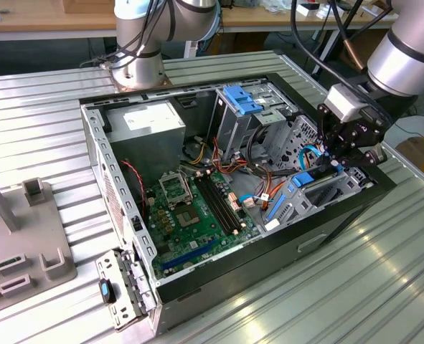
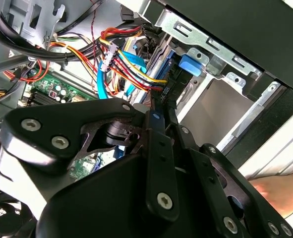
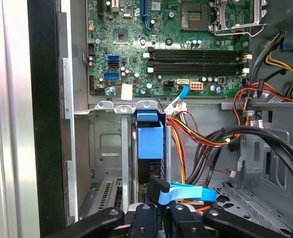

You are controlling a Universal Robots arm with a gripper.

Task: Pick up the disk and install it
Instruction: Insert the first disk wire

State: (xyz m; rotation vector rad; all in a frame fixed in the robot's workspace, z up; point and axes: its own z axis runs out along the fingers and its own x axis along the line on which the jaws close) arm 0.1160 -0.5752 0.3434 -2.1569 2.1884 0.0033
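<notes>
The disk (image 1: 303,179) stands on edge inside the drive bay at the front corner of the open computer case, on the exterior view's right. Its blue rail (image 3: 150,141) shows between the bay's metal walls, with the dark disk edge below it. My gripper (image 1: 335,166) hangs directly over that bay. In the second wrist view its black fingers (image 2: 156,148) converge to a point at the disk's cabled end, and my gripper (image 2: 161,101) is shut there. I cannot tell whether the tips pinch the disk or only touch it. A blue tab (image 2: 190,64) sits just beyond the tips.
Red, yellow and orange cables (image 2: 121,54) and a blue data cable (image 3: 186,193) crowd the bay. The motherboard (image 1: 194,215) lies mid-case, a grey power-supply box (image 1: 151,122) at the back, and a blue latch (image 1: 242,98) tops the drive cage. A hand (image 2: 280,191) is beside the case.
</notes>
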